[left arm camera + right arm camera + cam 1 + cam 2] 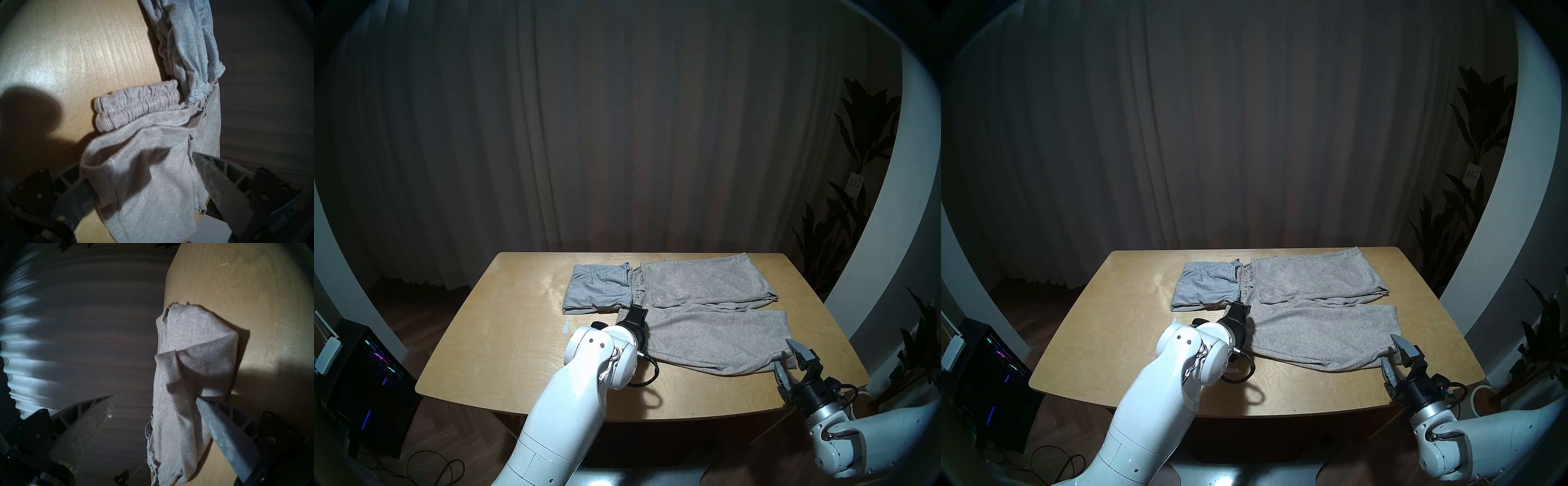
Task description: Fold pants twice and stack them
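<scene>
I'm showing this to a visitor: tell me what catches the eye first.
The big beige pants sprawl across the right half of the wooden table, both legs already folded over. The left gripper sits at their waistband and the right gripper at the near leg's folded end, both with jaws open around the cloth. To their left lies the small grey pants, already folded, with one edge overlapping the beige waistband.

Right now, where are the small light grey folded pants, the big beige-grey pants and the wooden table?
small light grey folded pants [597, 290], head view, middle.
big beige-grey pants [717, 334], head view, near leg.
wooden table [504, 339], head view, bare top.
</scene>
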Controlling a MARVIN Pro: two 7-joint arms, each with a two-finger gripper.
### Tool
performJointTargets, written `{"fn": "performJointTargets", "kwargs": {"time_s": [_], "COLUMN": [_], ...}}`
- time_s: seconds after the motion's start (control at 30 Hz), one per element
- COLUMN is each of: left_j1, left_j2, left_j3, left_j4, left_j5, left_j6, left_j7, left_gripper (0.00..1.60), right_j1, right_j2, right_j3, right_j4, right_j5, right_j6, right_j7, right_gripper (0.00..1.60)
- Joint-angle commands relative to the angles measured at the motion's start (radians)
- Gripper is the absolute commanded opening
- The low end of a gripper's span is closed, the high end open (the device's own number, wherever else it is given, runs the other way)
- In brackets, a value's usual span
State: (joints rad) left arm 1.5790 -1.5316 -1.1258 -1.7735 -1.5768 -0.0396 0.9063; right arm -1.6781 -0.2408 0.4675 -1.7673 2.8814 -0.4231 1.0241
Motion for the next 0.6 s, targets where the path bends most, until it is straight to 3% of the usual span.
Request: {"fn": "performJointTargets", "kwargs": {"time_s": [0.0, 0.57], "left_j1": [-0.008, -0.011], "left_j2": [0.004, 0.009], "left_j3": [-0.007, -0.019], "left_j4": [-0.009, -0.014], "left_j5": [0.003, 0.003], "left_j6": [-0.002, -0.005], "left_j7": [0.001, 0.005], "left_gripper": [1.6, 1.6], "right_j1": [-0.058, -0.079], "right_j2": [-0.015, 0.026], "right_j3": [-0.028, -0.02], "right_j4": [-0.067, -0.146], "right_j5": [-0.002, -0.002], "right_j6": [-0.03, -0.1], "right_j7": [-0.015, -0.009], "right_gripper": [1.6, 1.6]}}
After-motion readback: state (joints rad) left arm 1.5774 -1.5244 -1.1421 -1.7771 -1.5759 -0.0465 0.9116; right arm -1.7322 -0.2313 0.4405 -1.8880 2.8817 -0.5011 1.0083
